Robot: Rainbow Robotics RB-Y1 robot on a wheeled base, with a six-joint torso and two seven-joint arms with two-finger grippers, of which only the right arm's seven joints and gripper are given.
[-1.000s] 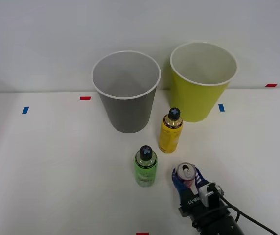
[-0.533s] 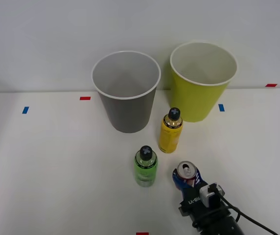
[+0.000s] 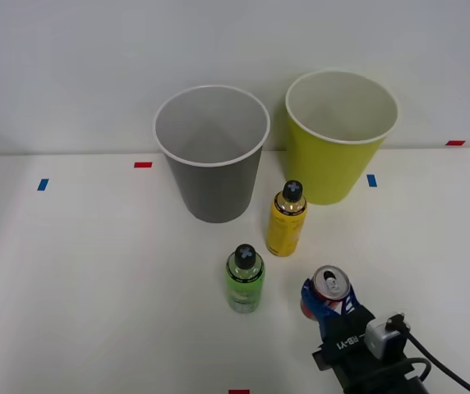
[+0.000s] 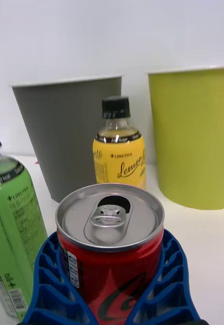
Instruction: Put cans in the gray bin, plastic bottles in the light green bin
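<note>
Your right gripper (image 3: 327, 302) was clamped on the red can (image 3: 328, 291), low and right of center in the front frame; the blue ribbed fingers (image 4: 51, 284) hugged both its sides. 2 plastic bottles stood upright: green bottle (image 3: 244, 279) just left of the can, yellow Lemon tea bottle (image 3: 287, 220) above it. Gray bin (image 3: 211, 153) and light green bin (image 3: 338, 135) sat side by side at top center.

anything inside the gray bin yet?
Nothing visible inside the gray bin: bare gray walls in the front view. The red can is between the right gripper's fingers.
</note>
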